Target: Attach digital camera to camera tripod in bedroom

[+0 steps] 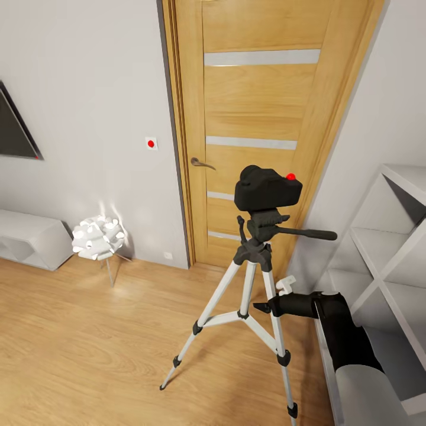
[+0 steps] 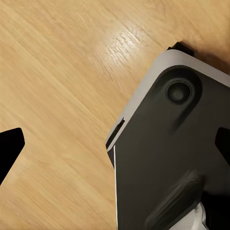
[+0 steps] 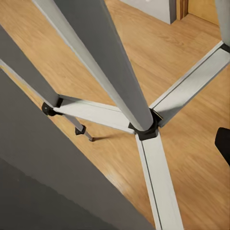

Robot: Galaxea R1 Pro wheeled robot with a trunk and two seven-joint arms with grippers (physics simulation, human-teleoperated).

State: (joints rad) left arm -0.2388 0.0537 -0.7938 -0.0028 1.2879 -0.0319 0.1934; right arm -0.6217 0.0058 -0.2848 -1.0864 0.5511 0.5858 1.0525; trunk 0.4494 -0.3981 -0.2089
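Nearest, the right gripper, its state unreadable, hangs beside the camera tripod, which already bears the digital camera; next, probably withdraw clear.

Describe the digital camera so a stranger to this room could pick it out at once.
Find the oak door with frosted stripes. In front of it stands the camera tripod on silver-white legs, and the digital camera sits on its black head. It is the chunky black body with a small red dot on top.
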